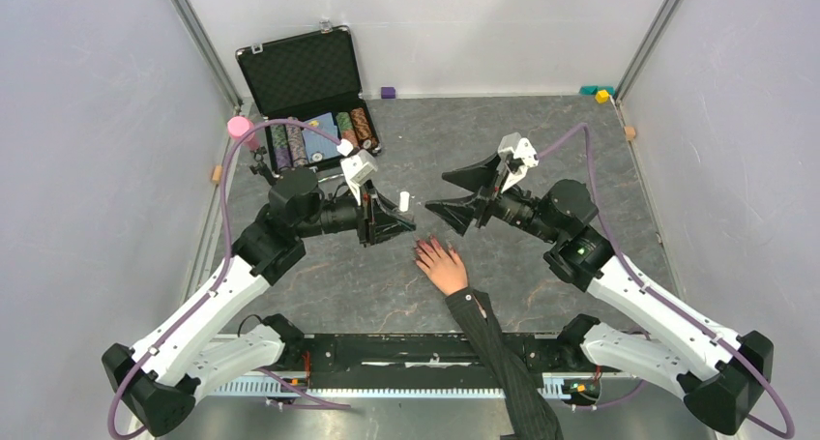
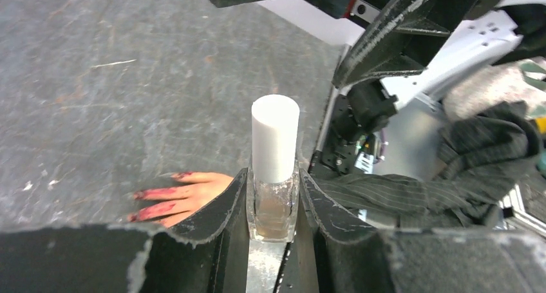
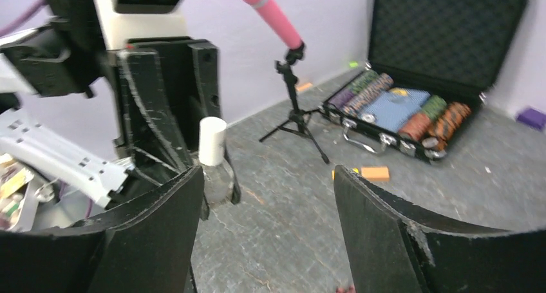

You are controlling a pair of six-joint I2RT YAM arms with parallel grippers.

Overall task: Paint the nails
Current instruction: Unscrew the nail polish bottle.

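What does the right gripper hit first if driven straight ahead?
Probably the white-capped bottle held in the left gripper, just off-centre ahead of the open right gripper; depth is unclear.

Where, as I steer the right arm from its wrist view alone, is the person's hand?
Observer: In the top view, the hand lies flat, palm down, on the table, just on the near side of the right gripper, whose jaws stand wide open.
Operator: Are the nails painted?
Observer: The left wrist view shows the nails red, with red smeared onto the skin around them.
Operator: Is the bottle held squarely?
Observer: From the left wrist view, the left gripper clamps the bottle from both sides. The bottle stands upright with its white cap on.
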